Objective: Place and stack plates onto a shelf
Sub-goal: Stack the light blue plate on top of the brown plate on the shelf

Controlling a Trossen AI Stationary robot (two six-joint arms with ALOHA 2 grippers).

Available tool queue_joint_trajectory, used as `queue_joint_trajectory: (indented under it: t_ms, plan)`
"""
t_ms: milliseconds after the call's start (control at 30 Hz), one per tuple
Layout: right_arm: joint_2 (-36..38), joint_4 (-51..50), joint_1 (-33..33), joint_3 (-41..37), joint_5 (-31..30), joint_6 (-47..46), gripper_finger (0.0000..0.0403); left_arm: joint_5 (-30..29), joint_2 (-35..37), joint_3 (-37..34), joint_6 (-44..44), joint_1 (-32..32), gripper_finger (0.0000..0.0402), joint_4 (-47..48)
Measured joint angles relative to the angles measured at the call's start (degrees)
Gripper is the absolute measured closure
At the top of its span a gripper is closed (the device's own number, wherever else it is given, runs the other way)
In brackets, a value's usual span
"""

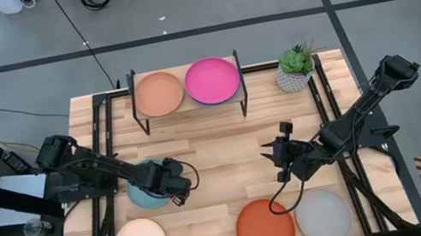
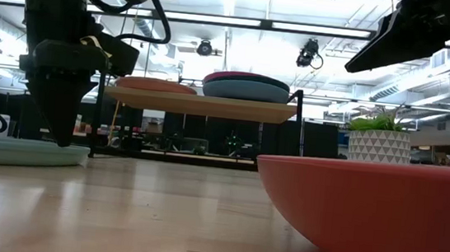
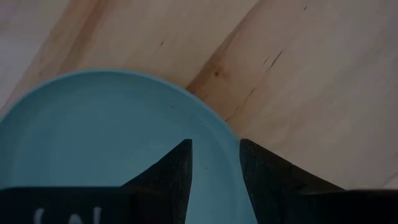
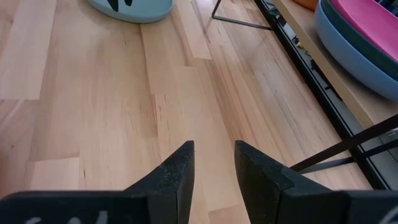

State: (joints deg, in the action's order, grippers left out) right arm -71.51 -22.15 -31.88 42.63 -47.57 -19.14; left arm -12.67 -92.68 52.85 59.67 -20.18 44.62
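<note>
The left gripper (image 3: 214, 177) hangs directly over the light teal plate's (image 3: 93, 137) rim, jaws slightly parted astride the edge, gripping nothing; the right gripper (image 4: 213, 177) waits mid-table, empty

The left arm covers most of the light teal plate (image 1: 143, 197) from above.

We see two dark, jointed arms with black cables looping along them. The left gripper (image 3: 214, 171) and right gripper (image 4: 214, 171) each carry two matte black, wedge-shaped fingers (image 4: 176, 177) with a grainy surface.
</note>
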Motion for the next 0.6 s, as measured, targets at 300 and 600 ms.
queue_joint_trajectory:
  t_ms: [300, 600]
  plan:
    - [0.0, 0.04, 0.0, 0.0, -0.02, 0.24, 0.0282, 0.62, 1.36, -0.01, -0.77, 0.0, 0.026, -0.11]
    - [0.0, 0.43, 0.0, 0.0, -0.03, 0.55, 0.0282, 0.5, -0.24, 0.04, -0.38, -0.02, 0.026, -4.29]
